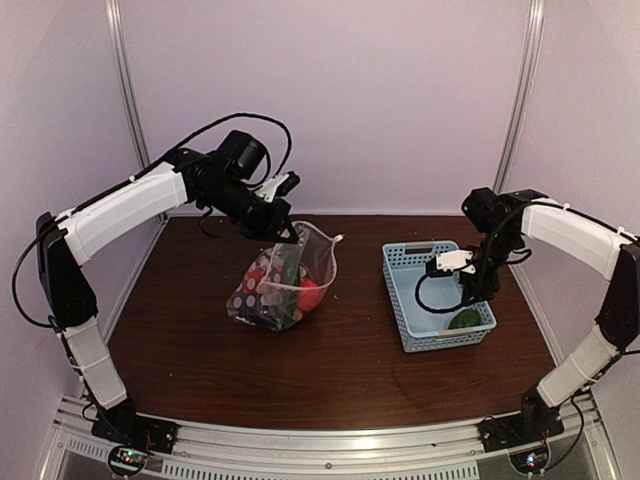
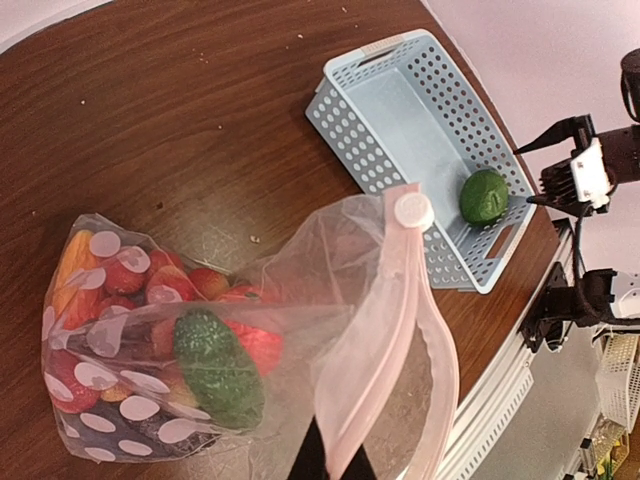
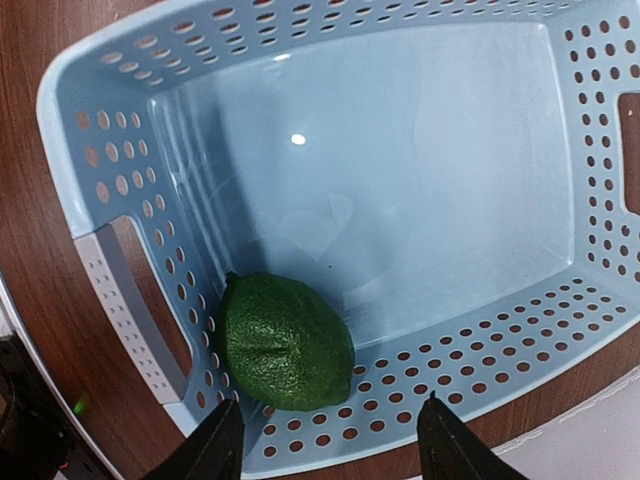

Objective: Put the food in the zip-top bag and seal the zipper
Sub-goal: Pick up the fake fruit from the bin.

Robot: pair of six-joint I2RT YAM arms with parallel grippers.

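The zip-top bag (image 1: 285, 288), its mouth held up, sits mid-table with the food (image 2: 150, 300) heaped inside: red rounds, a green piece, something orange. The left gripper (image 1: 288, 232) is clenched on the pale zipper (image 2: 400, 310) below the white slider tab (image 2: 412, 211). To the right, one green fruit (image 3: 285, 345) lies in a corner of the light-blue basket (image 3: 120, 140), the right gripper (image 3: 330, 440) spread wide above it. The dark wood table (image 1: 200, 360) carries scattered crumbs. Pale walls (image 1: 400, 100) and metal posts (image 1: 125, 80) enclose it.
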